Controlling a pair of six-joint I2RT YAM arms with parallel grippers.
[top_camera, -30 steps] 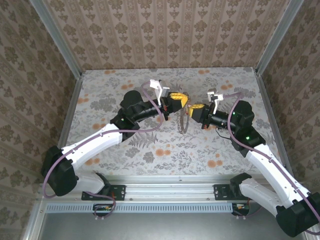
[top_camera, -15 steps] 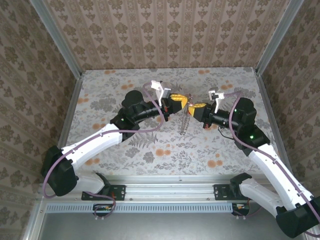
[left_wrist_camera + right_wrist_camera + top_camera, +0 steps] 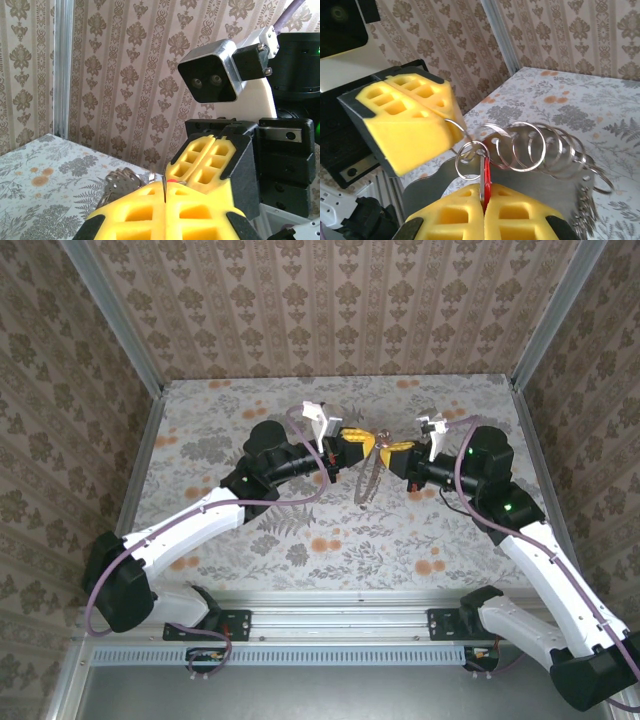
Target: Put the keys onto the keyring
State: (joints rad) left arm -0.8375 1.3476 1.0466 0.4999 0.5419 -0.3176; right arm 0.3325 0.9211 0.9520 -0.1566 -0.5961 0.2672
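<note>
**A:** Key [image 3: 485,176]: where is it right now?

**B:** Pinched edge-on between the closed pads of the right gripper [image 3: 483,197], with just a red sliver showing. It's up in the air over the middle of the table [image 3: 450,540], not lying on it.

**A:** And the keyring?

**B:** The keyring [image 3: 368,480] hangs from the left gripper [image 3: 451,125], which is clamped tight on one wire loop. The rest of the rings dangle between the two grippers. The key sits right at the smallest loop, beside it or touching, I can't tell which.

**A:** So this is the threading step?

**B:** I'd judge so. To do it well, hold the left arm steady so the loop doesn't swing. Bring the key's hole to the wire's split end rather than pushing against the ring's side. Move small and slow, since the pads hide most of the key.

**A:** What's the risk?

**B:** A sideways push could twist the key out of the pinch or set the rings swinging.
</note>
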